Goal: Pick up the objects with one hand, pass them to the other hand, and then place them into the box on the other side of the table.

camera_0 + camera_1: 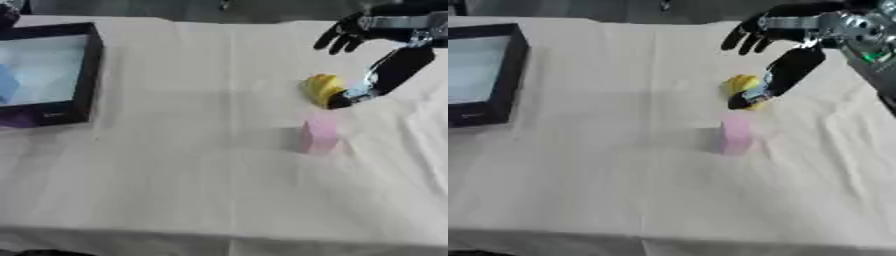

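Observation:
A yellow rounded object (321, 89) lies on the cloth right of centre. Just in front of it stands a pink block (318, 134), upright. My right hand (385, 22) comes in from the upper right and hovers over the yellow object. Its fingers (337, 39) hang spread and relaxed, apart from the object. Its long dark thumb (394, 70) slants down and its tip is above the yellow object, not touching it. The hand is open and holds nothing. My left hand just shows in the top left corner.
A dark-rimmed box (90, 70) sits at the far left with a blue thing (7, 85) inside. A cream cloth (192, 175) covers the table. The dark shape (7, 15) of my left hand sits in the top left corner.

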Available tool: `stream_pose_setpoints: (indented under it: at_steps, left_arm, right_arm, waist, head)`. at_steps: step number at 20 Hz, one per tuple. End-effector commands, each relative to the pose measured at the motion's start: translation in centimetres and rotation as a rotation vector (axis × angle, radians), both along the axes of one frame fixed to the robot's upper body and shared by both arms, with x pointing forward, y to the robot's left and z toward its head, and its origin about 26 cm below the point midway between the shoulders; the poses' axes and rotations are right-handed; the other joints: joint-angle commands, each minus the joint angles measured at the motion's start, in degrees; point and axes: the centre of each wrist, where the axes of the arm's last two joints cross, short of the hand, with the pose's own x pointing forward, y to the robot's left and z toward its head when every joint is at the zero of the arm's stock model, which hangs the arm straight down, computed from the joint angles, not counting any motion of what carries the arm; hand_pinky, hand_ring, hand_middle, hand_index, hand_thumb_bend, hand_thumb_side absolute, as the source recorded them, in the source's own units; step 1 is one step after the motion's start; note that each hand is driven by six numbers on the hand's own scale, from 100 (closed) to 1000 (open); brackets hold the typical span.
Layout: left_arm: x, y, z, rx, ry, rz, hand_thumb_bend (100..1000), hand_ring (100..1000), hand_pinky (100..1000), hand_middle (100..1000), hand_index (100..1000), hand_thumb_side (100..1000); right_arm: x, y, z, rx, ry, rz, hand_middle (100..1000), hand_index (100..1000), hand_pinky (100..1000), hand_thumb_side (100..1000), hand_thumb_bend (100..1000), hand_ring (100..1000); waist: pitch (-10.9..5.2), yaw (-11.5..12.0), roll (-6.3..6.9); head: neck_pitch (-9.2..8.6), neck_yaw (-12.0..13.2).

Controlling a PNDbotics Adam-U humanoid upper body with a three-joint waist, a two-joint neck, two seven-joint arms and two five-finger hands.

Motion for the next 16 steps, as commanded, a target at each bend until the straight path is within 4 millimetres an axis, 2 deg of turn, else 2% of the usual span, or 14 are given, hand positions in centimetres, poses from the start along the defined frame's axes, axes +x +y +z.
stream_pose_setpoints:
  at_steps: [1, 9, 10, 11, 16]
  left_arm:
    - [-0.4, 0.6, 1.7, 0.017, -0.043, 0.012, 552, 682, 632, 656, 792, 577]
    - [-0.4, 0.4, 1.7, 0.009, -0.046, 0.008, 535, 681, 632, 653, 789, 580]
    - [-0.4, 0.4, 1.7, 0.008, -0.046, 0.008, 533, 681, 632, 653, 789, 580]
    - [-0.4, 0.3, 1.7, 0.007, -0.047, 0.008, 532, 681, 632, 653, 789, 580]
    - [-0.4, 0.3, 1.7, 0.009, -0.047, 0.016, 525, 681, 633, 651, 788, 578]
  right_arm:
    - [-0.1, -0.4, 0.2, -0.009, -0.033, -0.029, 834, 836, 855, 329, 631, 835]
    - [0.8, -0.5, -2.7, -0.05, -0.019, -0.058, 835, 830, 857, 314, 627, 840]
    - [0.9, -0.6, -3.0, -0.057, -0.011, -0.061, 834, 831, 857, 272, 644, 840]
    - [1.1, -0.7, -3.4, -0.064, -0.002, -0.064, 838, 834, 858, 311, 627, 842]
    - [1.6, -1.2, -4.7, -0.099, 0.044, -0.054, 850, 859, 862, 291, 618, 848]
  waist:
    - [-1.48, 0.1, -0.25]
    - [-1.22, 0.5, 0.1]
    - [-1.19, 0.5, 0.15]
    - [-1.17, 0.5, 0.19]
    - [-1.06, 0.6, 0.33]
  head:
    - [0.01, -0.7]
    - [-0.2, -1.4]
    - [-0.22, -1.5]
    - [-0.24, -1.6]
    - [-0.28, -2.0]
